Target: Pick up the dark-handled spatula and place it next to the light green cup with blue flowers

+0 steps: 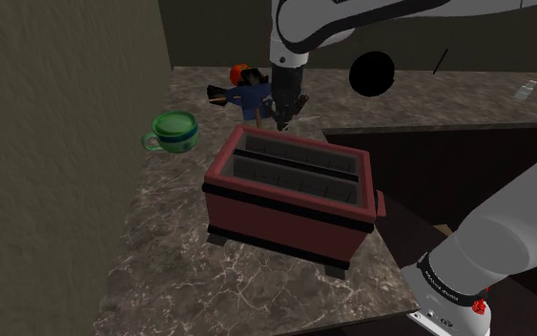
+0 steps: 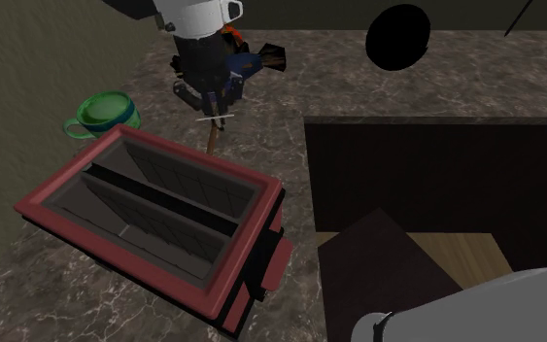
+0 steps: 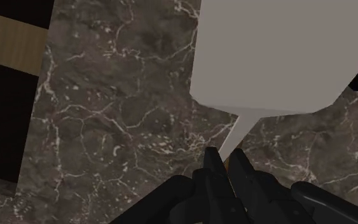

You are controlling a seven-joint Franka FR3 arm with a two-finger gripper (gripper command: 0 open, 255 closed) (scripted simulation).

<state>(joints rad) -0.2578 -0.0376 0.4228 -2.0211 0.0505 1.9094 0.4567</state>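
Observation:
My black gripper (image 1: 281, 111) (image 2: 213, 99) (image 3: 225, 163) is shut on the spatula, fingers clasping its thin neck. In the wrist view the pale grey blade (image 3: 273, 51) spreads wide just ahead of the fingertips, over the marbled counter (image 3: 107, 114). In the second exterior view a thin brownish stem of the blue toy figure pokes down below the hand, just behind the red box. The green cup (image 1: 173, 131) (image 2: 106, 112) stands on the counter toward the shoulder view's left of the gripper, a short way off.
A large red open-topped box (image 1: 290, 196) (image 2: 154, 219) with dark inner dividers sits in front of the gripper. A blue and orange toy figure (image 1: 245, 91) (image 2: 244, 60) stands right behind the hand. A black disc (image 1: 371, 73) and a dark recess (image 2: 436, 185) lie to the right.

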